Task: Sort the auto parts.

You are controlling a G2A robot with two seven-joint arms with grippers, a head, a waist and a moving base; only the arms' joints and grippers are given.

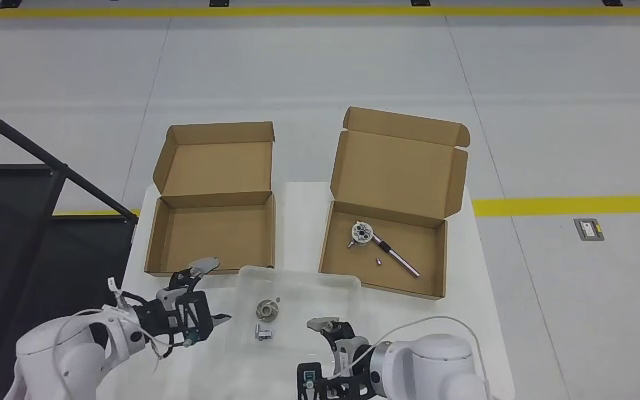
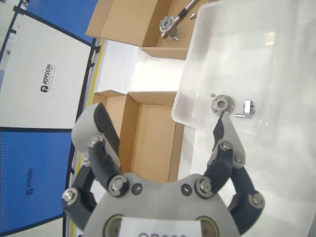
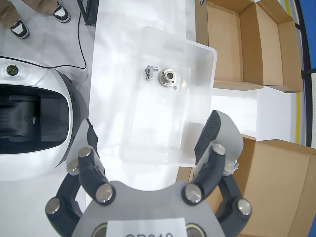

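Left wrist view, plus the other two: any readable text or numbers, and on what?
White pegboard panel: brand logo, left unquoted.
Blue panel: same logo.
Left end effector label: cut off, unreadable.
Right end effector label: cut off, unreadable.
Floor plate: too small to read.

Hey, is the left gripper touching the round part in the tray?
Apart. In the top view the left gripper sits outside the tray, with the tray's wall and some bare table between it and the round part.
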